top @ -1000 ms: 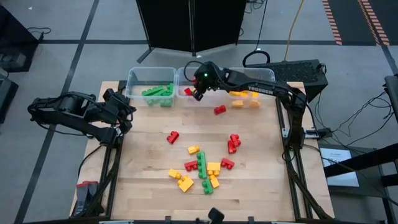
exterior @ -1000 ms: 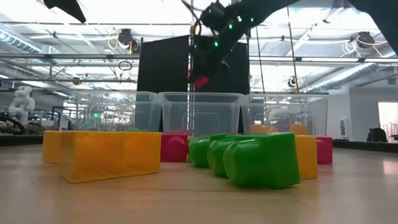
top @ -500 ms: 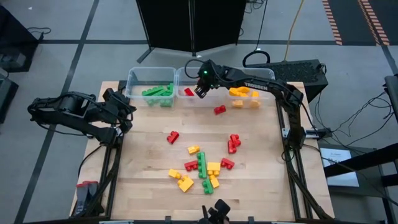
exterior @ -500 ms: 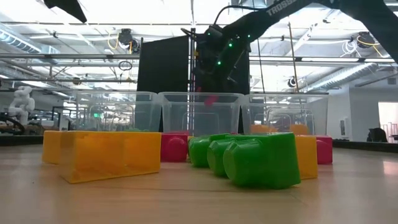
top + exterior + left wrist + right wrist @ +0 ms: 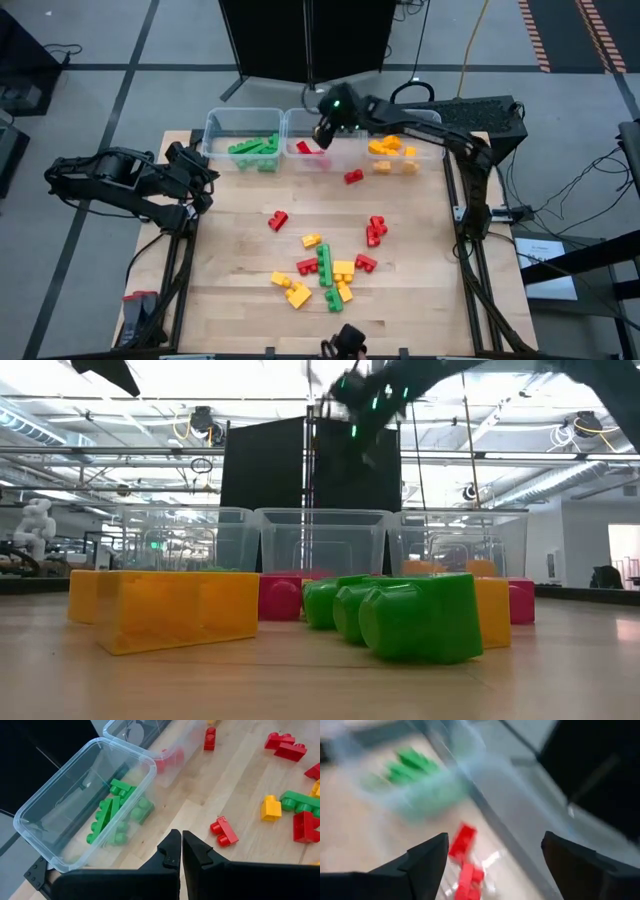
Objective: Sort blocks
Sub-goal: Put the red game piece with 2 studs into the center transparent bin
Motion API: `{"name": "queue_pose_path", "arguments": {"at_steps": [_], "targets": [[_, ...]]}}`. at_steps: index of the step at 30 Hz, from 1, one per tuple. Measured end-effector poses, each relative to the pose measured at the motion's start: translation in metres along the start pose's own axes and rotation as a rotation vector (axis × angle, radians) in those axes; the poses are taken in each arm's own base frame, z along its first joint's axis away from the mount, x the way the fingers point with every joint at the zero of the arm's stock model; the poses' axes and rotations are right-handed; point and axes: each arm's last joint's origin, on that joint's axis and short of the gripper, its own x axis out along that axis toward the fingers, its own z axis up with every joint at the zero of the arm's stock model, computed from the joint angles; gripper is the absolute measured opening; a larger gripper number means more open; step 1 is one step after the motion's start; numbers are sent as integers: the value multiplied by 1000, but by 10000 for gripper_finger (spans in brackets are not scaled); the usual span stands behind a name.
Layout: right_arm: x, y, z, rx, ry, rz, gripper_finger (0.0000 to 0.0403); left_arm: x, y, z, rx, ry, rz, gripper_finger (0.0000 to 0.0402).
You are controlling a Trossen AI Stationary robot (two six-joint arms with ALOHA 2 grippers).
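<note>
My right gripper (image 5: 322, 131) above the middle bin (image 5: 303, 123), fingers spread and empty, red blocks (image 5: 464, 861) lying in that bin below it, my left gripper (image 5: 180, 851) pinched together near the table's left edge, loose blocks (image 5: 325, 266) scattered mid-table.

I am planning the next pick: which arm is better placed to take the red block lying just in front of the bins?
The right. Its open, empty hand hangs over the middle bin, close to that red block. The left hand waits shut at the table's left edge.

Red block (image 5: 310, 149) now in middle bin (image 5: 292, 122).
</note>
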Motion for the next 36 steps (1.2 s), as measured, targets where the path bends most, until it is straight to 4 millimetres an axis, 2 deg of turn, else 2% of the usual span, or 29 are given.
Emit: {"name": "queue_pose_path", "arguments": {"at_steps": [3, 6, 9, 11, 14, 17, 23, 27, 31, 36], "targets": [[-41, 7, 28, -102, -80, 83, 301, 0, 0, 0, 0, 1, 0, 0], [-79, 22, 39, -222, -74, 158, 295, 0, 0, 0, 0, 1, -2, 0], [-104, 40, 24, -367, 84, 210, 290, 0, 0, 0, -1, 2, -3, 0], [-107, 51, 5, -437, 242, 219, 287, 0, 0, 0, 0, 3, -4, 0], [-97, 64, -29, -508, 457, 189, 281, 0, 0, 0, 0, 3, -4, 0], [-79, 77, -62, -551, 558, 209, 275, 0, 0, 0, 0, 5, -6, 0], [-41, 89, -115, -609, 572, 219, 269, 0, 0, 0, 0, 4, -6, 0], [-25, 88, -129, -614, 506, 149, 269, 0, 0, 0, 0, 4, -6, 0], [-17, 86, -132, -591, 444, 127, 269, 0, 0, 0, -12, 4, -5, 0], [-5, 87, -143, -591, 471, 129, 269, 0, 0, 0, -50, 6, -4, 0]]}}
